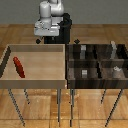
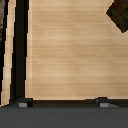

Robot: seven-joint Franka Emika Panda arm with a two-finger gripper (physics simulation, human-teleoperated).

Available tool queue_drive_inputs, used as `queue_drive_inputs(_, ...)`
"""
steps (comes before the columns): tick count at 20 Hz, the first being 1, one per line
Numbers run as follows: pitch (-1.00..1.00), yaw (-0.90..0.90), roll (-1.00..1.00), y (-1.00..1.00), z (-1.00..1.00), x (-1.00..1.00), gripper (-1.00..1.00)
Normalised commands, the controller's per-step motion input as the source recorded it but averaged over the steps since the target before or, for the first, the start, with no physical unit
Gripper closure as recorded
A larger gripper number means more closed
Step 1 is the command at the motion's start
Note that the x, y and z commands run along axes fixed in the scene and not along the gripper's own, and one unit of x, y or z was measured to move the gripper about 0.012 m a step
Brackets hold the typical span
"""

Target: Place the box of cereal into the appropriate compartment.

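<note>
The box of cereal (image 1: 19, 67) is a slim red box lying flat and at an angle near the left wall of the light wooden tray (image 1: 37, 81), on the exterior view's left. My gripper (image 1: 45, 41) hangs behind that tray's back wall, well away from the box and above it. In the wrist view the gripper (image 2: 62, 102) is open; its two fingertips (image 2: 22, 103) stand wide apart with nothing between them. That view shows mostly light wood, and the box is out of sight there.
A dark tray (image 1: 97, 61) split into several compartments stands on the exterior view's right, right beside the light tray. Small grey blocks (image 1: 85, 72) sit in its compartments. Both trays stand on thin legs. A dark object (image 2: 120, 15) shows at a corner of the wrist view.
</note>
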Motion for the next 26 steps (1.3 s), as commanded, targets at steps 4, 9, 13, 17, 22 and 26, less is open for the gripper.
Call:
queue_drive_inputs(4, 0.00, 0.00, 0.00, -1.00, 0.00, 0.00, -1.00)
queue_drive_inputs(9, 0.00, 0.00, 0.00, -1.00, 0.00, 0.00, -1.00)
queue_drive_inputs(13, 0.00, 0.00, 0.00, -1.00, 0.00, 0.00, -1.00)
queue_drive_inputs(17, 0.00, 0.00, 0.00, -0.75, 0.08, 0.00, -1.00)
queue_drive_inputs(22, 0.00, 0.00, 0.00, 0.00, 0.80, 0.00, -1.00)
queue_drive_inputs(26, 0.00, 0.00, 0.00, 0.00, 1.00, 0.25, -1.00)
